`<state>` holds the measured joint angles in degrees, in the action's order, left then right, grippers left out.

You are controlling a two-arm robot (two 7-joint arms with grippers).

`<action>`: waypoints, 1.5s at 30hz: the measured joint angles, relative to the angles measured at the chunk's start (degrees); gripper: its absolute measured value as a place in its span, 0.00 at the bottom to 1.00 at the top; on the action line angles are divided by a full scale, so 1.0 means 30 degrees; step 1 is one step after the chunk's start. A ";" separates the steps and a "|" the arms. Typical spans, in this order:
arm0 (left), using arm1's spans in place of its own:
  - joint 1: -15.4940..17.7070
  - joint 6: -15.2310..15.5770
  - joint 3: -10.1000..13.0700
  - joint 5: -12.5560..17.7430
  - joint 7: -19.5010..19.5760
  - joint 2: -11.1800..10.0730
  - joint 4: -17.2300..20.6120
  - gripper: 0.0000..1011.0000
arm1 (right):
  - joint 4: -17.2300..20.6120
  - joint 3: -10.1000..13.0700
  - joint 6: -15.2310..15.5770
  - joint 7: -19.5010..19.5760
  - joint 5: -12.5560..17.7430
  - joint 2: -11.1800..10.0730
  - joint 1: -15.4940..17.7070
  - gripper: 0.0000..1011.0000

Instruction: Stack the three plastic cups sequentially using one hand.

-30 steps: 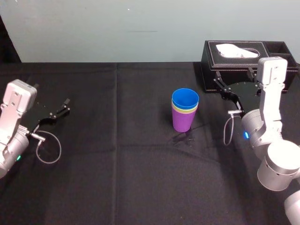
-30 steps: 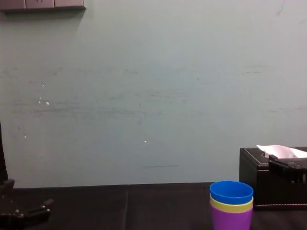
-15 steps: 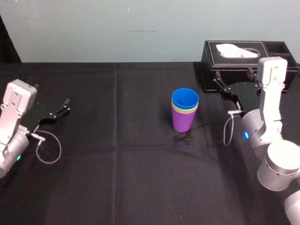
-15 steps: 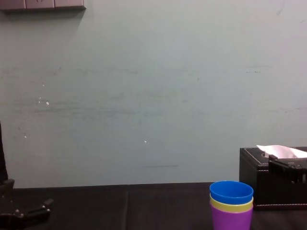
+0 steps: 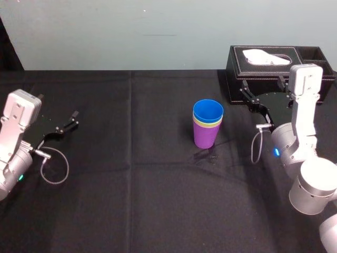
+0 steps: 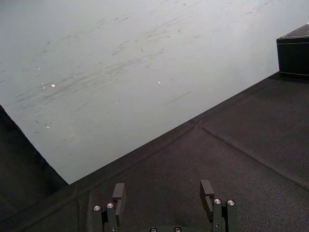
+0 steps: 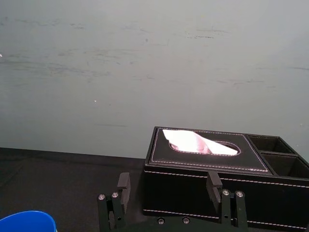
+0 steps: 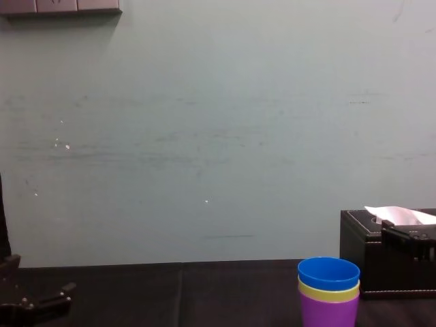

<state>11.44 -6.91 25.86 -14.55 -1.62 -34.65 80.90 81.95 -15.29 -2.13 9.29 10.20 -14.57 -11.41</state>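
Looking down from the head camera, I've got all three cups nested into one stack near the middle of the black table (image 5: 131,200). The purple cup (image 5: 204,138) stands upright on the cloth at the bottom. The yellow-green cup (image 5: 207,124) sits inside it with only a band under its rim showing. The blue cup (image 5: 208,112) is the top one, mouth up. From the chest camera the stack looks straight, three rims one above another.

Over on my right, the right gripper (image 5: 263,87) hovers off to the right of the stack and apart from it, just in front of the black tissue box (image 5: 261,74). Its fingers are spread wide with nothing between them. On its wrist camera the two fingers frame the box, a white tissue (image 7: 198,142) pokes out of the slot, and the blue rim peeks in at the edge.

Far out on the left side of the table, the left gripper (image 5: 71,121) is well away from the cups and pointing inward across the cloth. Its fingers are also apart and empty; its wrist camera shows bare black cloth and the pale wall (image 6: 120,72) beyond them.
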 joint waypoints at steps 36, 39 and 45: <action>0.0000 0.0001 -0.0001 0.0000 0.0001 0.0001 -0.0001 1.00 | 0.0000 0.0001 0.0000 0.0000 0.0000 0.0000 0.0000 0.99; -0.0001 0.0000 0.0000 -0.0001 0.0001 0.0000 0.0000 1.00 | 0.0001 0.0001 0.0000 0.0001 0.0001 0.0000 0.0000 0.99; -0.0001 0.0000 0.0000 0.0000 0.0001 0.0000 -0.0001 1.00 | 0.0001 0.0001 0.0000 0.0000 0.0001 0.0000 0.0000 0.99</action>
<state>11.43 -6.91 25.86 -14.55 -1.62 -34.64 80.90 81.95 -15.29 -2.13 9.29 10.20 -14.57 -11.41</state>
